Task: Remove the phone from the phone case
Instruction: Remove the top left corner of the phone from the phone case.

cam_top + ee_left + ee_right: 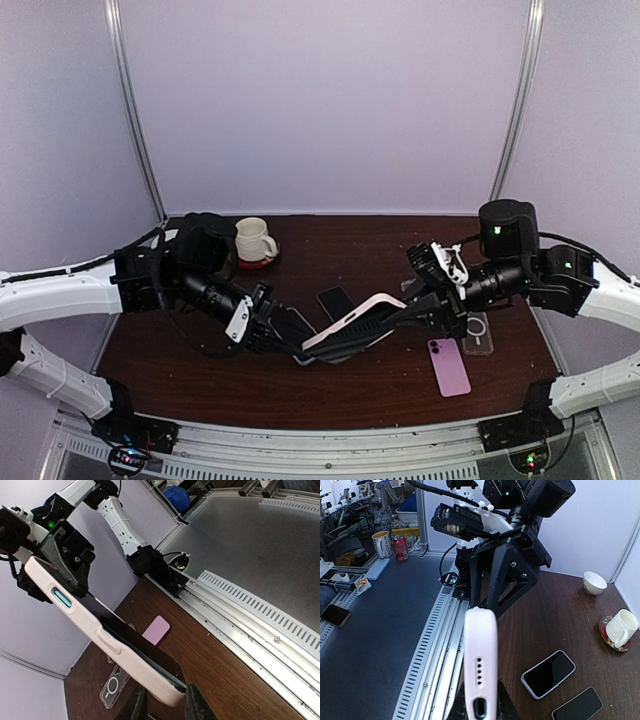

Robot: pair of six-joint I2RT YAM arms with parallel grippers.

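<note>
A phone in a pale pink phone case point(350, 318) hangs above the table between both arms. My right gripper point(415, 315) is shut on its right end. In the right wrist view the case point(480, 645) rises from the gripper point(480, 712), its speaker holes and charging port facing the camera. My left gripper point(290, 345) is at the other end. In the left wrist view its fingers point(136, 706) flank the near corner of the case point(90, 625). There the dark phone point(145, 647) stands slightly proud of the case's rim.
On the brown table lie a lilac phone point(448, 367), a clear case point(478, 333) and a dark phone point(335, 300) under the held case. A white mug point(255, 240) stands at the back left. The metal rail point(330, 450) runs along the near edge.
</note>
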